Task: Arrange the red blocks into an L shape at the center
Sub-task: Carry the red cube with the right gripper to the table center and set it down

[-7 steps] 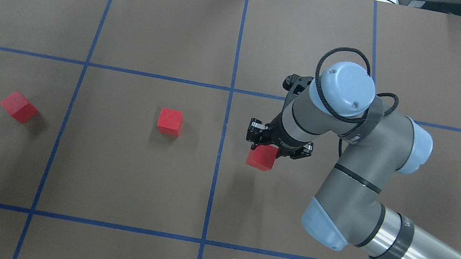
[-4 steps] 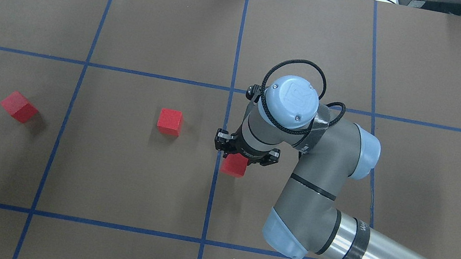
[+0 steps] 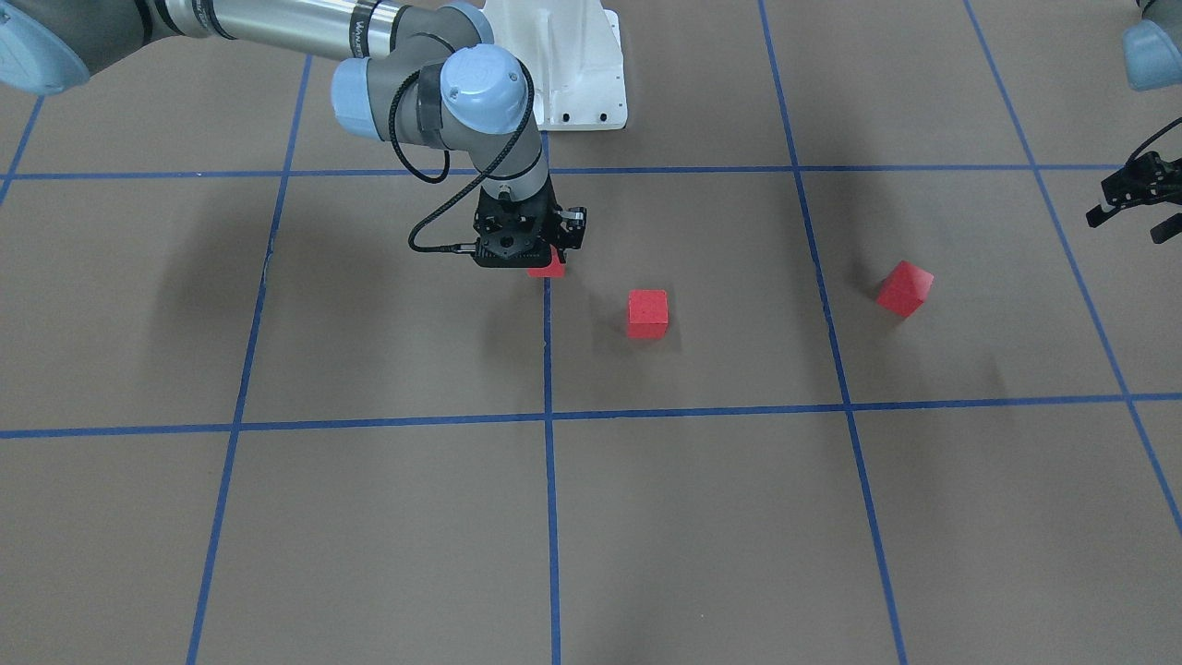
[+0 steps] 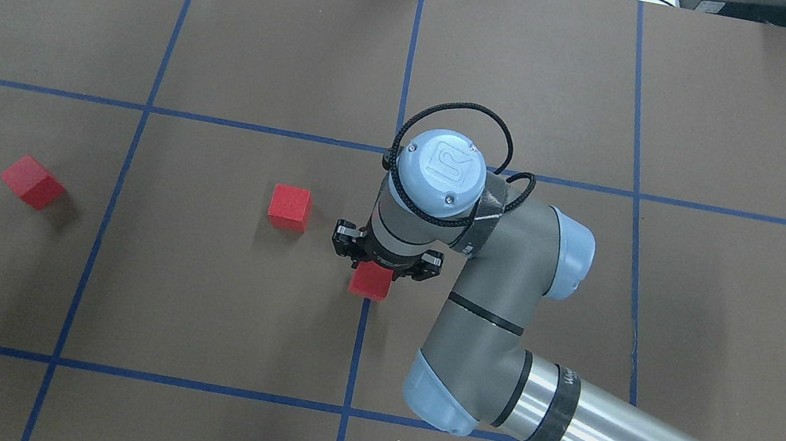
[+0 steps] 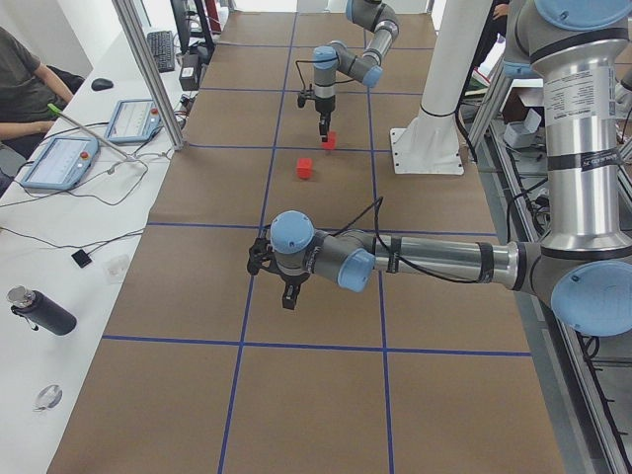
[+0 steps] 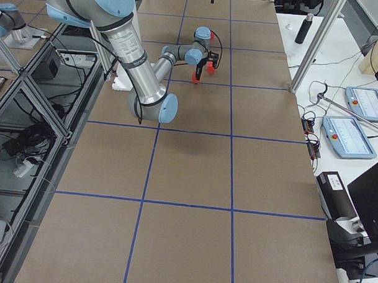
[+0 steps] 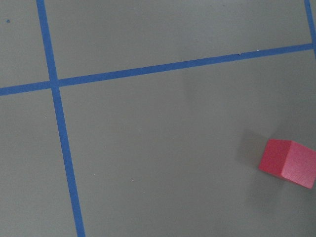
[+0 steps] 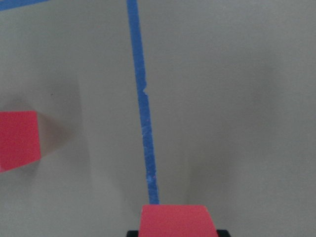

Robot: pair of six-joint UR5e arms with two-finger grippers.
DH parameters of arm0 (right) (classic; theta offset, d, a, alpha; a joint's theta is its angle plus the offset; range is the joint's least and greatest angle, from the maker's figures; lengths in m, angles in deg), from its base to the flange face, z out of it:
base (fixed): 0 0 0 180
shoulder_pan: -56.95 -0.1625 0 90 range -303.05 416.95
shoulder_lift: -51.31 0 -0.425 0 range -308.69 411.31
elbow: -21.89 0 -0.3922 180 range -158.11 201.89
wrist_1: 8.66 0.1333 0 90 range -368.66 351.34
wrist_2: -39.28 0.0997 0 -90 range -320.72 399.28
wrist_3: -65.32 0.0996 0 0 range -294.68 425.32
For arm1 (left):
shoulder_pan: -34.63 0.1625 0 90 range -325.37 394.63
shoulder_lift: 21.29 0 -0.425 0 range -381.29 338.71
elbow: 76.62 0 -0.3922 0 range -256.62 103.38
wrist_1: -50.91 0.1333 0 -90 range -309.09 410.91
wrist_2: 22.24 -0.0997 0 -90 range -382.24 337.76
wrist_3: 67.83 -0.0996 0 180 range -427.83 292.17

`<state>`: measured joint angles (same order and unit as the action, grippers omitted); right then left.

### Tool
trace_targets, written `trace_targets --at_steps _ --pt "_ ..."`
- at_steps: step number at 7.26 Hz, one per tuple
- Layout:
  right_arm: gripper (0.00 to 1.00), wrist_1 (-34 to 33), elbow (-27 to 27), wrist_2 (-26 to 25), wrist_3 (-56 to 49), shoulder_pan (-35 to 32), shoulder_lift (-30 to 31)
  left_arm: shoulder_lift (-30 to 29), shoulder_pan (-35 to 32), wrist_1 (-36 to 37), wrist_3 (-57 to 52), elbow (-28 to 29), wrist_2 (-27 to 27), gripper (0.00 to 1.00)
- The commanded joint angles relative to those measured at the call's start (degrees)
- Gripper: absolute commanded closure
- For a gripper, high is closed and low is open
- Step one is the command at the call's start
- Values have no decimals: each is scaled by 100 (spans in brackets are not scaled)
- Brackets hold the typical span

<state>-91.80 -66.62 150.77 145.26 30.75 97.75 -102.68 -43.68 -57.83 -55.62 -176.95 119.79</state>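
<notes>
The right pincer [image 4: 375, 264] points straight down over the middle of the brown counter [image 4: 224, 304], its fingers pressed onto the sides of one red block [image 4: 371, 283]. That block hangs right over the middle blue tape line [image 4: 407, 77], roughly halfway along its grid square. Whether its underside touches the counter cannot be told from these views. In the right wrist view the held block [image 8: 177, 220] fills the bottom edge, with the tape line running away from it up the picture. A second red block [image 4: 290, 205] sits flat on the counter near the held one, toward the robot's left, a clear gap between them and its edges roughly square to the grid. The third red block [image 4: 33, 181] lies well apart, farther left past the next tape line and turned at an angle. The left pincer [image 3: 1128, 222] hangs above the counter beyond that third block, fingers spread and gripping nothing.
</notes>
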Motion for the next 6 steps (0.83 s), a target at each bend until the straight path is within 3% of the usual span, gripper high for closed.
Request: trace_targets --at_steps 1,2,5,6 --pt "72 17 97 -13 -49 63 -65 0 0 -7 0 -4 0 0" --pt "2 8 88 -91 -67 89 -48 0 0 2 0 -12 0 0" --pt "2 -9 45 -136 -93 133 -4 -9 0 2 70 -56 0 0" --pt "2 -27 -112 -119 -93 29 14 -192 95 -24 1175 -309 -9 0"
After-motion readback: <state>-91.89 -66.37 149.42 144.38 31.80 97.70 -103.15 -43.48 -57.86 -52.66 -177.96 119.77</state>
